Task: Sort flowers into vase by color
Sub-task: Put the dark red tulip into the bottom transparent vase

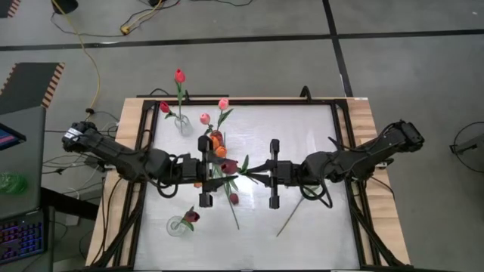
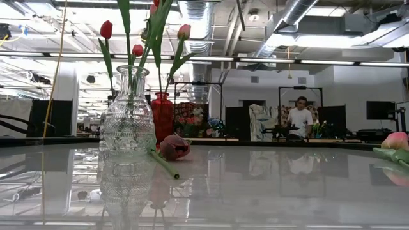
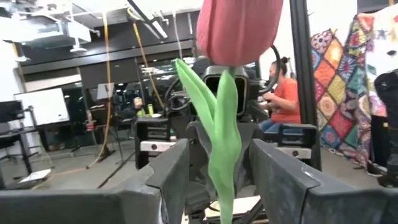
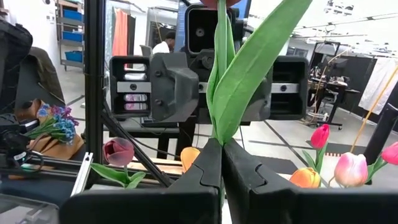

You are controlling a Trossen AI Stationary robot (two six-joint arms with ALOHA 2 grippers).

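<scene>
My right gripper (image 1: 255, 171) (image 4: 221, 155) is shut on a dark pink-red tulip (image 1: 229, 165), held between both arms above the table's middle. My left gripper (image 1: 219, 172) (image 3: 221, 186) faces it, open. Its fingers stand on either side of the tulip's stem (image 3: 224, 143) without touching, and the bud (image 3: 239, 28) is close before the left wrist camera. A glass vase (image 1: 181, 122) (image 2: 128, 134) at the far left holds red tulips. Another glass vase (image 1: 178, 225) at the near left holds a maroon one. Pink tulips stand in a red vase, with orange tulips near them. My right gripper pinches the tulip's green stem (image 4: 220, 132) just below where a long leaf (image 4: 261, 62) splits off, between its two shut fingertips. The fingers come level from the table's right side. The tulip is lifted clear, its bud end pointing toward the left gripper.
A maroon tulip (image 1: 233, 198) (image 2: 174, 147) lies on the table near the middle, and a bare stem (image 1: 291, 215) lies toward the near right. A pink bud (image 2: 396, 142) shows at the low view's right edge. People stand in the room behind.
</scene>
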